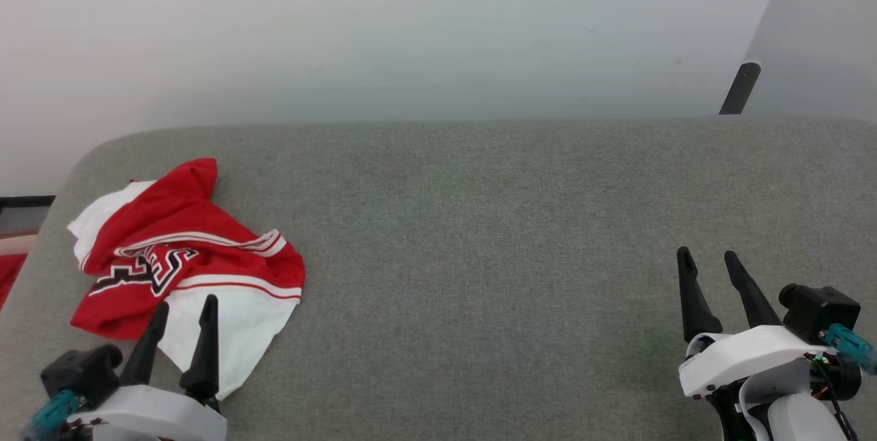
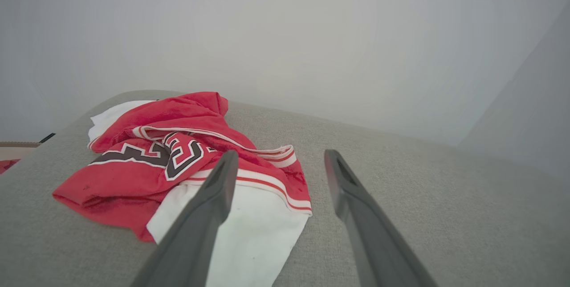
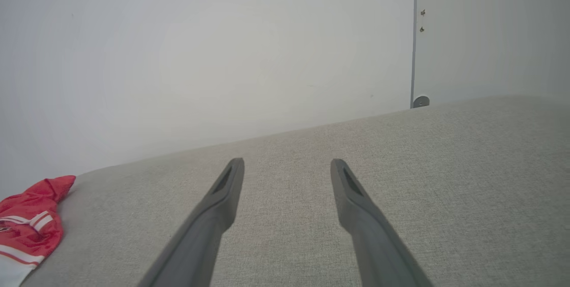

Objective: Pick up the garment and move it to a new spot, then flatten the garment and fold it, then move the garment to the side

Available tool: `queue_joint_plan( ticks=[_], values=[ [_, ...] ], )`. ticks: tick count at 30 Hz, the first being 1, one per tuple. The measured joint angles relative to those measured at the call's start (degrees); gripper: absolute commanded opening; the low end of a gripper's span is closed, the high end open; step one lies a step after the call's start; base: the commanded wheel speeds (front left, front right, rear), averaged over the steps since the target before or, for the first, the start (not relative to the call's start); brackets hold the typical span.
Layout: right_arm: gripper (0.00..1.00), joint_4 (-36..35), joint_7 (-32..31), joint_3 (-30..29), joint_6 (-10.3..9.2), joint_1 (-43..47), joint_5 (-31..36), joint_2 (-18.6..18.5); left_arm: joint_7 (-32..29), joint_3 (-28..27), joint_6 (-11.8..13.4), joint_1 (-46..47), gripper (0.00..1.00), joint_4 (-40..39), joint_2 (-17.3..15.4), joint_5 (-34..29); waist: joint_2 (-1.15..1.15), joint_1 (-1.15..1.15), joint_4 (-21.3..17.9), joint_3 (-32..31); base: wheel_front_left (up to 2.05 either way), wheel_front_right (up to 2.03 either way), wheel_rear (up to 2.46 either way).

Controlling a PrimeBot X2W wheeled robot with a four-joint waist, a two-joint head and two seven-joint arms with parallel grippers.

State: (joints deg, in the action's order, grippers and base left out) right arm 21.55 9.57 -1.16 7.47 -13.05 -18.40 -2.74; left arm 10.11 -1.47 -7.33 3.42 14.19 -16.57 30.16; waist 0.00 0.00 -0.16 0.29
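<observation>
**Both pincers spread and empty; garment heaped at the counter's left end**

Nearest, at the lower left of the head view: left pincer (image 1: pixel 187 301), spread wide, nothing between its fingers, tips poised over the near white sleeve of the garment (image 1: pixel 185 242); contact with the cloth not discernible. Likewise from the left wrist view: left pincer (image 2: pixel 280 153) agape, one finger crossing the white cloth, the other over bare grey counter (image 2: pixel 423 189).

At the lower right: right pincer (image 1: pixel 706 252), equally wide, empty, above bare fabric, well apart from the garment; same gape in the right wrist view.

Farther back, at the counter's left end: garment in a crumpled heap, red with white sleeves, striped trim, black white-edged lettering facing up.

Beyond: pale wall (image 1: pixel 411 30).
</observation>
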Motion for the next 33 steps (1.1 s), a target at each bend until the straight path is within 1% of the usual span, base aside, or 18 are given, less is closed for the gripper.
queue_joint_plan(
  ticks=[5, 14, 33],
  values=[
    [1.00, 0.2, 0.6, -0.4, 0.00, -0.2, 2.8, 0.0, 0.6, 0.5, 0.0, 0.0, 1.00, 1.1, -0.3, -0.8, 0.00, 0.00, 0.0, -0.1, 0.00, 0.00, 0.00],
    [1.00, 0.4, 1.9, -1.2, 0.00, -0.2, 6.6, 0.0, 1.8, 1.4, -0.1, 0.1, 1.00, 1.3, -1.8, -4.2, 0.00, 0.00, -0.1, -0.1, 0.00, 0.00, 0.00],
    [1.00, 0.2, 4.4, -3.7, 0.00, 0.0, 12.0, -0.1, 3.9, 3.2, -0.1, -0.2, 1.00, 1.6, -4.5, -9.3, 0.00, 0.00, 0.0, 0.1, 0.00, 0.00, 0.00]
  ],
)
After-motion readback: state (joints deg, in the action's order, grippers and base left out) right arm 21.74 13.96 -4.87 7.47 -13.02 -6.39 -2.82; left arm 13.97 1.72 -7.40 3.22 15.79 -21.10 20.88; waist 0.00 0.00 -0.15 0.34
